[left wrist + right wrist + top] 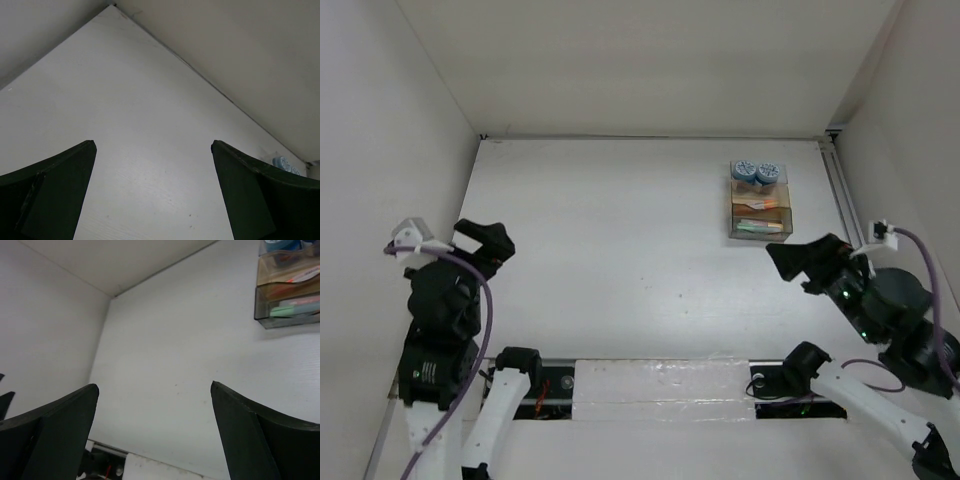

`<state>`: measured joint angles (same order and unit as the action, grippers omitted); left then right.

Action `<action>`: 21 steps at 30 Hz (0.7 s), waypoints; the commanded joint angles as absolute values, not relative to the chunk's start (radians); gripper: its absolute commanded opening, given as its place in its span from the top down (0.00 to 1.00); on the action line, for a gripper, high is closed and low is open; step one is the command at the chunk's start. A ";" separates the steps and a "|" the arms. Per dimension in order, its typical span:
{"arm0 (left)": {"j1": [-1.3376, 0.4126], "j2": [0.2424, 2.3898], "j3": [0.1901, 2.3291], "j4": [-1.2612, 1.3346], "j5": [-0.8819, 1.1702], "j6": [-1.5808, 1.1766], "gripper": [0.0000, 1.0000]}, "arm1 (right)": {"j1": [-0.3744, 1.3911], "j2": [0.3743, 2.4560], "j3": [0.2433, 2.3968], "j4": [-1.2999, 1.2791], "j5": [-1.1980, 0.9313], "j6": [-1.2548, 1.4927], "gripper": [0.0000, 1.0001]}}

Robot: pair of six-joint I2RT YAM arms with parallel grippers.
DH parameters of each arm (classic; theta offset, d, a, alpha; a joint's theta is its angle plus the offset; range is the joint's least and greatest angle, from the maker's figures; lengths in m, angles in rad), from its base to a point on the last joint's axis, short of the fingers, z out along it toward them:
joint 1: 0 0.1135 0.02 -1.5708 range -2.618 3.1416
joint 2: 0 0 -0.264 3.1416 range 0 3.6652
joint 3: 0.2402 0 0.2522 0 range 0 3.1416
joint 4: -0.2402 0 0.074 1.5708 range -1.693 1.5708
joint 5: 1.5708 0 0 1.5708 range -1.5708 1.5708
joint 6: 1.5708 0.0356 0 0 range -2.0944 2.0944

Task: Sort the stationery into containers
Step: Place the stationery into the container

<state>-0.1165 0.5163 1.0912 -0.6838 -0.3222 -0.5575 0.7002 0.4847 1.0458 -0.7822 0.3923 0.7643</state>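
Observation:
The clear organizer box [761, 237] stands at the table's far right, tan-brown inside. Two blue-and-white round tubs [757, 172] sit in its rear compartment. An orange pen [752, 205] lies in the middle step, and green and pink pens [753, 228] in the front one. My right gripper [798, 258] hangs open just in front of the box, nothing between its fingers. In the right wrist view, the box [290, 320] is at the upper right, with the gripper [154, 386] open. My left gripper [485, 237] [152, 145] is open at the far left, holding nothing.
White walls enclose the table on the left, the back and the right. A metal rail [840, 190] runs along the right edge beside the box. The arm bases and a white strip [660, 385] line the near edge. One blue tub [285, 162] peeks in at the far right.

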 commanded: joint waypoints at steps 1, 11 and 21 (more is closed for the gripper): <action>-0.118 0.453 1.126 -0.822 -0.393 -0.546 0.01 | 0.723 0.364 1.037 -0.818 0.304 0.773 0.00; -0.118 0.390 1.157 -0.879 -0.386 -0.555 0.01 | 0.723 0.342 1.138 -0.914 0.367 0.749 0.00; -0.118 0.371 1.167 -0.879 -0.411 -0.581 0.01 | 0.713 0.321 1.192 -0.968 0.347 0.701 0.00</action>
<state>-0.1165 0.3836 1.1351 -0.8886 -0.3874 -0.5663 0.7147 0.3264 1.1568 -0.9413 0.3565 0.7361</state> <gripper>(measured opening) 0.993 0.999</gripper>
